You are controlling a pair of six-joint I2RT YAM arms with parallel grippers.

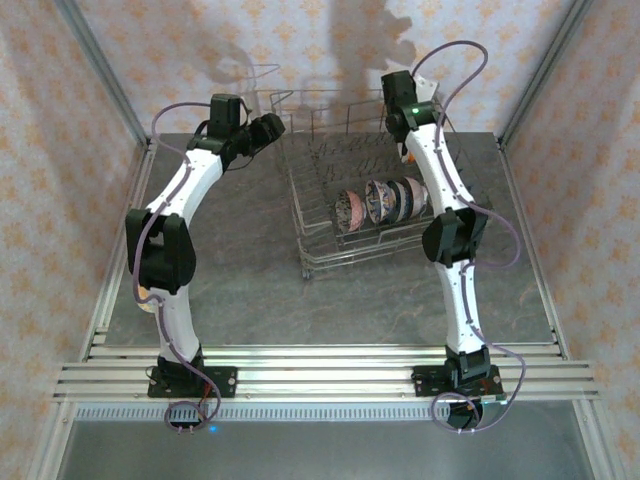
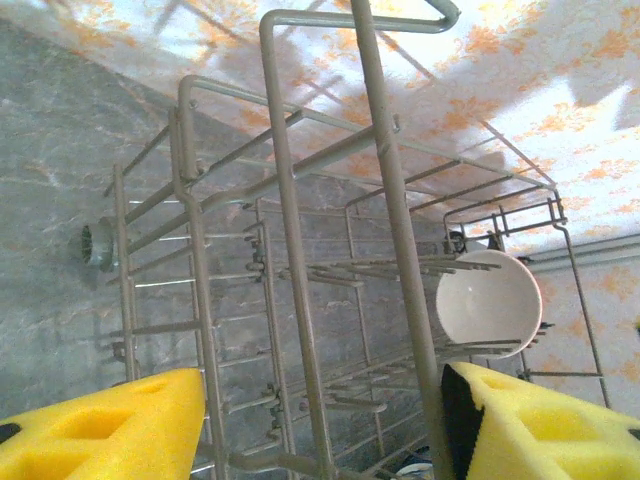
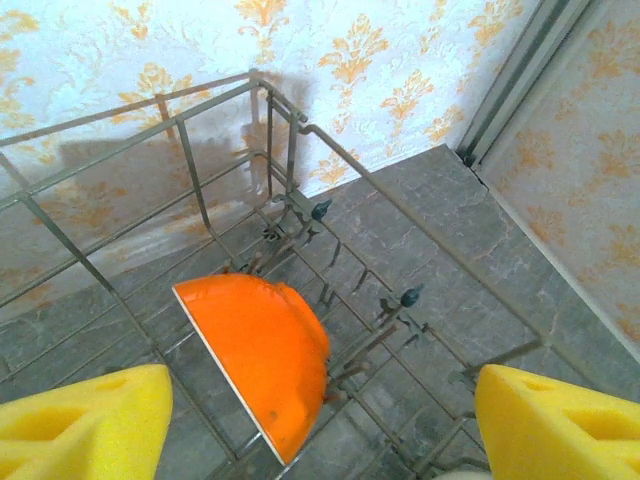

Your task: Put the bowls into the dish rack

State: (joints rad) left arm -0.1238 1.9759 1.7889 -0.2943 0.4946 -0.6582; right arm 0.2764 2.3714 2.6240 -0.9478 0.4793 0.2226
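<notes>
**Two robot arms working at a dish rack partly loaded with bowls**

Overhead view: the dish rack (image 1: 300,200) is sitting mid-table. A row of patterned bowls (image 1: 380,200) is standing on edge between its tines, which are keeping them upright. The left gripper (image 1: 268,130) is hovering at the rack's far-left corner.

Left wrist view: its fingers are spread apart, released, straddling rack wires. A white bowl (image 2: 490,303) is leaning in the tines beyond.

Right wrist view: the right gripper (image 3: 320,400) is gaping open, holding nothing, above an orange bowl (image 3: 262,350) propped on edge between tines.

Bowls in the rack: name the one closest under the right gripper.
The orange bowl, standing on edge between the tines just below the right gripper. It is the one solid bright colour; the others are patterned bowls or a white bowl.
</notes>
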